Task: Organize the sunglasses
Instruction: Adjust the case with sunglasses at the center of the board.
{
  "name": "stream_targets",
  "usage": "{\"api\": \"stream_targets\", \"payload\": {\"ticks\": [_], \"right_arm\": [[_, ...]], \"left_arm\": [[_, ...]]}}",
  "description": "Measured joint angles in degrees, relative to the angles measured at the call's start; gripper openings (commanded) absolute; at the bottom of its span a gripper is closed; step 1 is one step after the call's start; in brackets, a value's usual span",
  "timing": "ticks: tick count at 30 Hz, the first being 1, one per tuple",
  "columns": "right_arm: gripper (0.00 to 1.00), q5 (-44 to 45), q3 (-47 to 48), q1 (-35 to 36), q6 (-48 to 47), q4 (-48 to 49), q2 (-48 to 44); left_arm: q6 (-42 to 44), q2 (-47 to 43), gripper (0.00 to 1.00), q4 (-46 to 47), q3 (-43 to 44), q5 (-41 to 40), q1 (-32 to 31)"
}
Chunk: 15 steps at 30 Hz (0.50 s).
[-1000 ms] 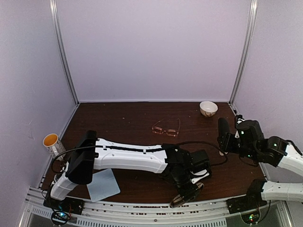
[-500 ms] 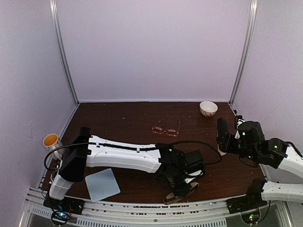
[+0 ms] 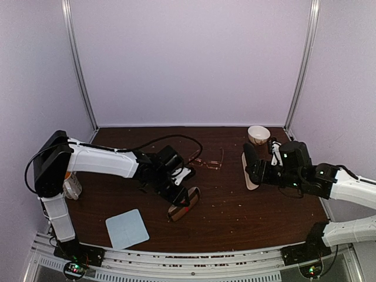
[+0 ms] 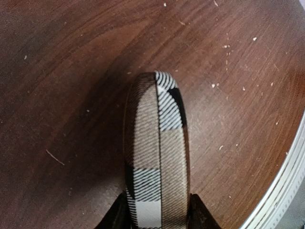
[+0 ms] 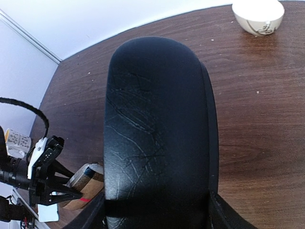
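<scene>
Now: left gripper (image 4: pixel 159 217) clamped on plaid brown case (image 4: pixel 157 143); right gripper (image 5: pixel 156 212) clamped on black case (image 5: pixel 157 129).

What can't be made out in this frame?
Sunglasses: tiny in the top view; not seen in the right wrist view, mostly filled by the black case.
Mug: top view, mostly behind the left arm.
Brown case: contents unseen in any view; near end cut off by the left wrist view's bottom edge.

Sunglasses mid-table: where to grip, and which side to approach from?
Probably the bridge of the sunglasses, from straight above, jaws closing front-to-back. They sit open with the temples pointing toward the back wall, so the bridge is the most central spot and is clear of the thin arms.
</scene>
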Motion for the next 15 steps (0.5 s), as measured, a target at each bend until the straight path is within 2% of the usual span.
{"api": "stream_targets", "payload": {"ticks": [8, 15], "right_arm": [[0.21, -9.6, 2.1, 0.0, 3.3, 11.6, 12.8], [0.21, -15.6, 4.6, 1.7, 6.4, 19.7, 23.2]], "left_arm": [[0.1, -0.5, 0.31, 8.8, -5.2, 11.6, 9.4], [1.2, -0.5, 0.51, 11.2, -6.9, 14.8, 14.0]]}}
